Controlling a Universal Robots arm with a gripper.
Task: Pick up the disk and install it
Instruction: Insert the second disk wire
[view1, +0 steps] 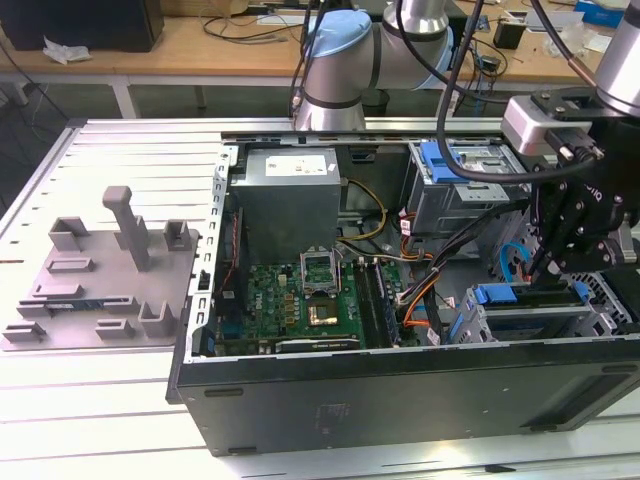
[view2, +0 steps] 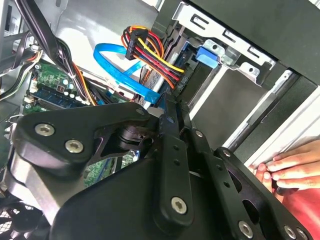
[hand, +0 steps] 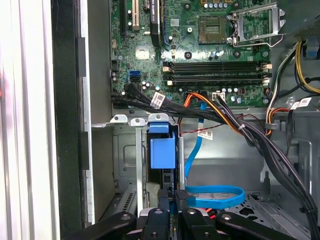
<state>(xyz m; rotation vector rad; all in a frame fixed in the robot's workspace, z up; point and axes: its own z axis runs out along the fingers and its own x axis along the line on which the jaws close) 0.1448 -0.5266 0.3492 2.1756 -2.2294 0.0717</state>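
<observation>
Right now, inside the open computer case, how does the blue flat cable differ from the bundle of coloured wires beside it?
The blue flat cable is one wide ribbon of a single colour; the bundle of coloured wires is many thin strands in red, yellow, orange and black. The blue flat cable curves in a loop; the bundle of coloured wires runs together into a dark plug. Both lie inside the case, near the drive bay.

A robotics lab or electronics workshop — an opened computer case (view1: 400, 330) lies on a slatted aluminium table (view1: 120, 410), its motherboard (view1: 300, 300) bare, beside a grey fixture plate (view1: 100, 280); behind stands a wooden bench (view1: 200, 45) strewn with cables and small parts.
</observation>
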